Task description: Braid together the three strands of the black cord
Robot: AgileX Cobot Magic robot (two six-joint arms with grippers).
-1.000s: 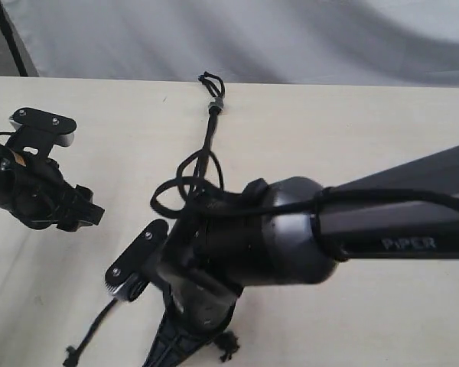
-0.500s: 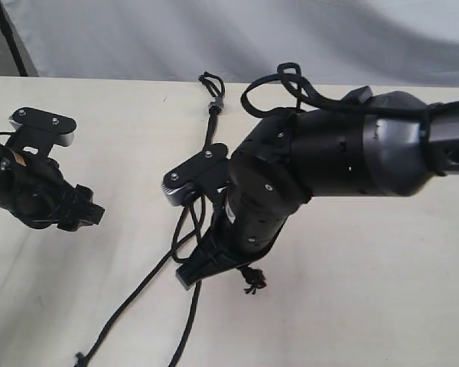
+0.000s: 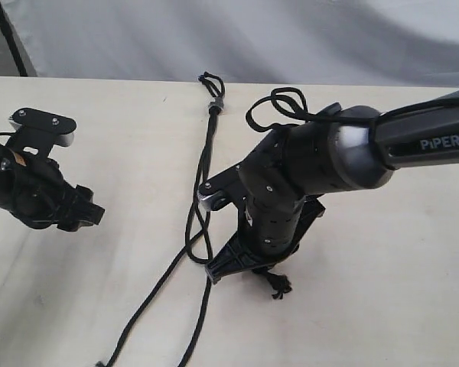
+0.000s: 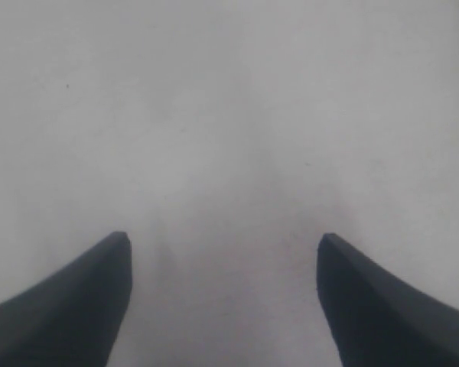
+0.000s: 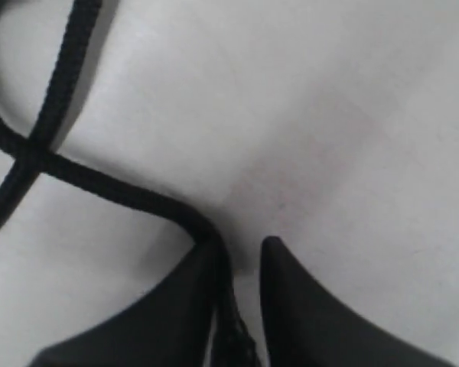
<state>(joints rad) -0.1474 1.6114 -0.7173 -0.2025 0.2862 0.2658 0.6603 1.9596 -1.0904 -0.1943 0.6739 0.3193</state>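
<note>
- Jaws of right gripper (image 5: 239,246) stand slightly parted, one strand (image 5: 99,187) lying loose between them, against one finger.
- Left gripper (image 4: 222,241) gapes wide, empty, over the table (image 4: 229,92) at left.
- Black cord (image 3: 208,145) runs from far-centre knot (image 3: 213,106) toward the near edge.

pale table (image 3: 382,306) — grey cloth backdrop (image 3: 291,38) behind, perhaps a dark stand (image 3: 8,38).
</note>
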